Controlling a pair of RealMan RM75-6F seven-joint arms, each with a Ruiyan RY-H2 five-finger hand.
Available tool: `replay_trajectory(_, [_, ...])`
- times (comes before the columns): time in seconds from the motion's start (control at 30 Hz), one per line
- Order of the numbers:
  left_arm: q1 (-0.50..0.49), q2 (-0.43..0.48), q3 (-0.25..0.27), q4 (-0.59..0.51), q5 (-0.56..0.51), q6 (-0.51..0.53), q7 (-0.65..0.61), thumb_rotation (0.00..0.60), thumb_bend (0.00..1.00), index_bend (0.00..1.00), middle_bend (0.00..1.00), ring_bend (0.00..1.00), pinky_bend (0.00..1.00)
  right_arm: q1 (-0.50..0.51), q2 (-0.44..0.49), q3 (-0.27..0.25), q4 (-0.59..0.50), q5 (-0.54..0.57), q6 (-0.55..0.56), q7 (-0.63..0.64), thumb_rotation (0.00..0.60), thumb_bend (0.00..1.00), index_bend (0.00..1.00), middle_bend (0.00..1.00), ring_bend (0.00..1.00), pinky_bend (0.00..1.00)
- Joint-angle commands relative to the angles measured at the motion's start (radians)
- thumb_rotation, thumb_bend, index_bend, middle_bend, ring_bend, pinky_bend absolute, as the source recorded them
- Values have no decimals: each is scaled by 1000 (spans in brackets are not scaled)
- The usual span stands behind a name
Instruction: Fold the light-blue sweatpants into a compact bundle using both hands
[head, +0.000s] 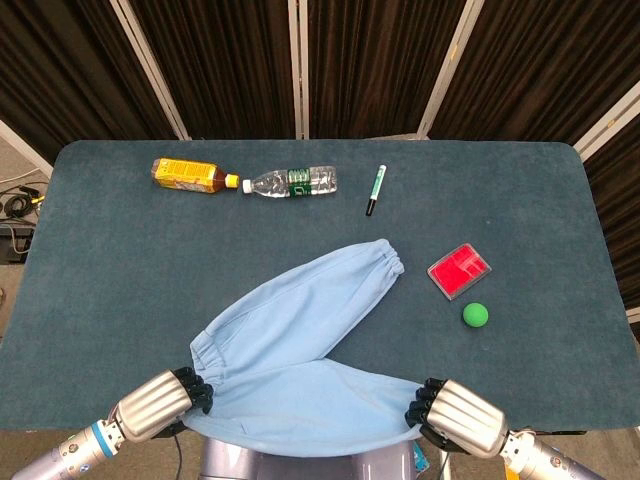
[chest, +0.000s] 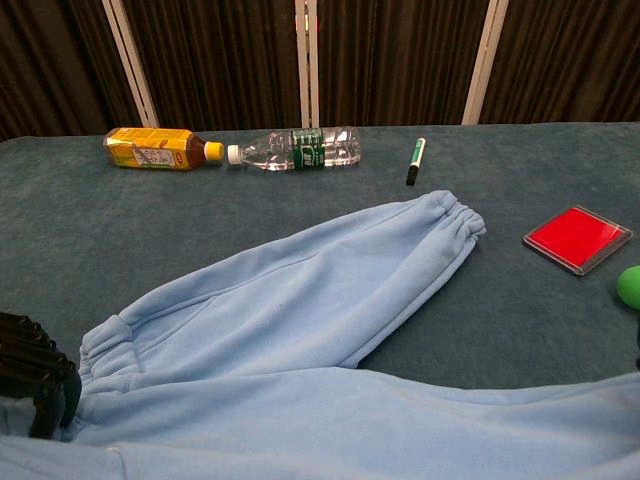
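Where fingers (head: 196, 388) grip: sweatpants (head: 300, 345) between.

1. Far side: an amber bottle (head: 188, 175), a clear bottle (head: 292, 182) and a marker (head: 375, 189) lie in a loose row, blocking passage there.
2. Right side: a red case (head: 460, 270) and a green ball (head: 475, 315) lie near each other, apparently not touching.
3. Centre and near edge: the sweatpants (head: 300, 330) cover the bench (head: 100, 270).
4. Left portion: open bench, free passage.
5. Far right: open bench beyond the red case.
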Motion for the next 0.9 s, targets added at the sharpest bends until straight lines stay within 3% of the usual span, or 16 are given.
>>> replay_trajectory(0.03, [-9,3,-51,-27,-95,-42,-52,600,481,740,260,263,262,12,-14,52,-17,55,-28,-24,600,571,670,615,504,487])
replay_trajectory(0.17, [-16,5,-108,-57,-212,-99,-39,600,481,749,58,58,116,37,-33,124,-32,136,-68,-46,600,577,670,615,505,486])
replay_trajectory(0.23, [-22,9,-133,-80,-271,-133,-20,600,481,747,11,10,58,55,-39,155,-41,169,-96,-60,600,577,670,615,505,487])
replay_trajectory(0.37, [-36,17,-175,-122,-378,-196,8,600,483,748,0,0,0,91,-48,212,-62,228,-154,-103,600,575,670,615,504,486])
replay_trajectory(0.6, [-48,21,-242,-166,-542,-251,93,600,525,746,0,0,0,157,-80,303,-89,329,-271,-227,600,573,669,615,505,486])
replay_trajectory(0.83, [-95,79,-311,-281,-810,-348,150,600,524,739,0,0,0,244,-163,411,-42,471,-390,-339,600,574,670,615,505,487])
replay_trajectory(0.9, [-106,84,-320,-289,-857,-353,175,600,525,732,0,0,0,255,-174,422,-36,494,-406,-354,600,574,670,615,505,487])
